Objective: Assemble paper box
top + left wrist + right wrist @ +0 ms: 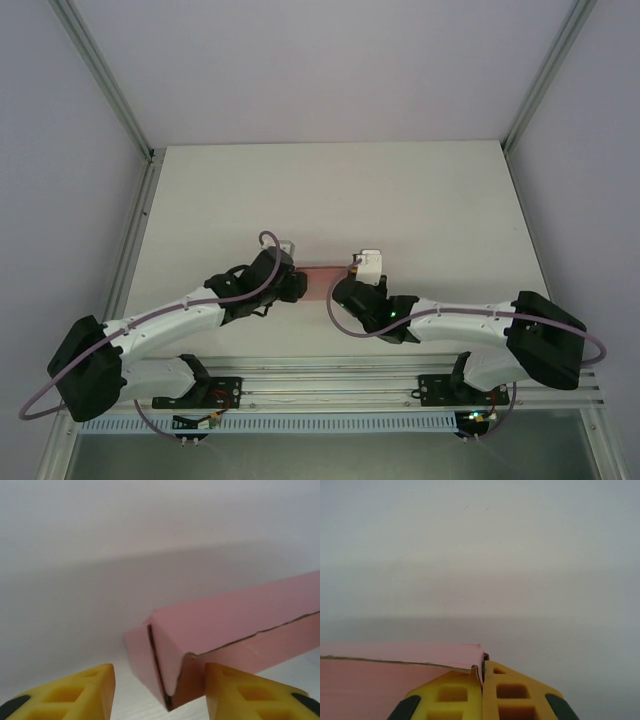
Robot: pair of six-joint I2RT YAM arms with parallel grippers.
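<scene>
White tabletop (330, 190), pale walls, metal frame posts (100, 75) at the back corners, and dead centre between my two arms sits the pink paper box (322, 283), a long folded sleeve lying crosswise. It's thin card, so I judge it feather-light and easy to crush or spring open. One long seam gapes a little and the near end flap isn't tucked flush, so I'd take it by the creased corners or an end edge, never across the hollow middle. Left gripper (159, 680) is at the box's left end with its jaws apart, one yellow finger on each side of that end, gripping nothing. Right gripper (483, 672) is at the other end with its jaws pressed together. The box's thin end edge runs right into the seam between them, so I read that as a pinch on the card. Nothing else lies on the table. The only crowding is my own two wrists, close together over a small, flimsy piece.
</scene>
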